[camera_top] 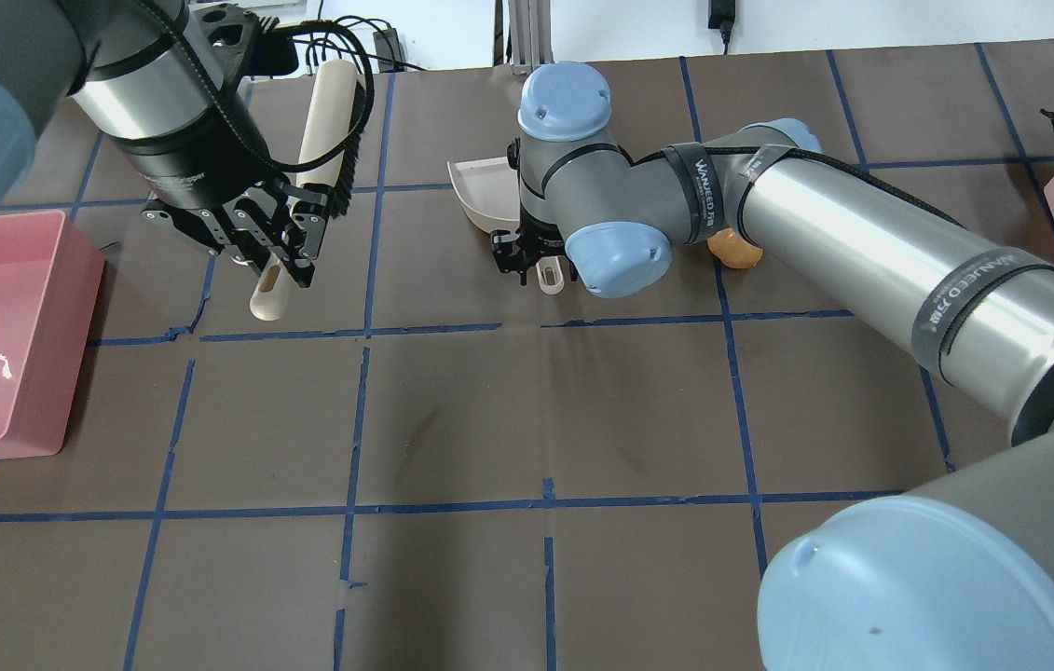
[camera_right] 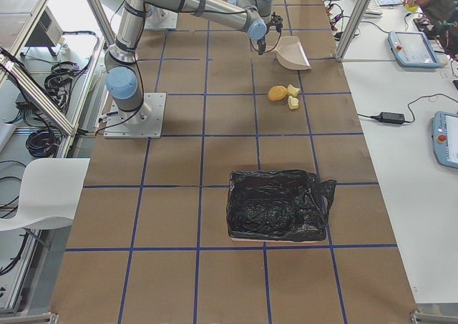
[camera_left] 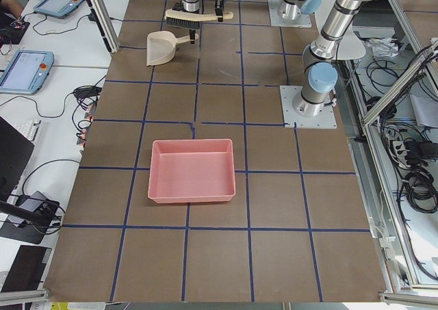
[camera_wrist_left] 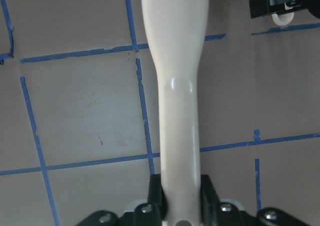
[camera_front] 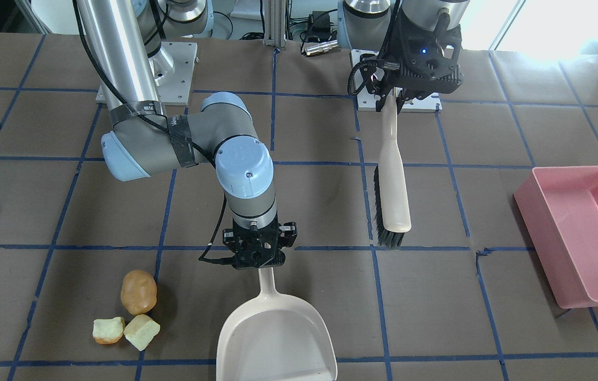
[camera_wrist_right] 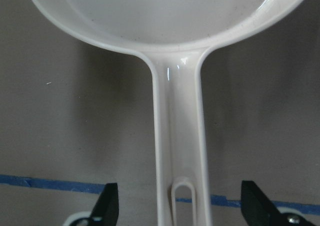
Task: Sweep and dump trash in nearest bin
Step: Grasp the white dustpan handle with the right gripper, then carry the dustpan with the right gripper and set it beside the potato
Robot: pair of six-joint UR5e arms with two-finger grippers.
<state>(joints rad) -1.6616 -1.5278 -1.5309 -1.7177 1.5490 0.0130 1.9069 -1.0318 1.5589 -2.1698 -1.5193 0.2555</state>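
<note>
The left end effector (camera_front: pixel 395 98) is clamped on the brush (camera_front: pixel 395 180) handle. The right end effector (camera_front: pixel 259 260) sits open astride the dustpan (camera_front: pixel 277 338) handle. The trash (camera_front: pixel 138 294) lies clustered on the tabletop (camera_front: pixel 39 211), near the dustpan on the robot's right.

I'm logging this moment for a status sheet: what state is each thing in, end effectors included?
Left end effector: shut on the brush handle.
Right end effector: open, straddling the dustpan handle.
Brush: gripped by its handle.
Dustpan: on the table, empty, ungripped.
Trash lumps: on the table, unswept.
Pink bin: upright, no trash inside.
Black-bagged bin: contents hidden.
</note>
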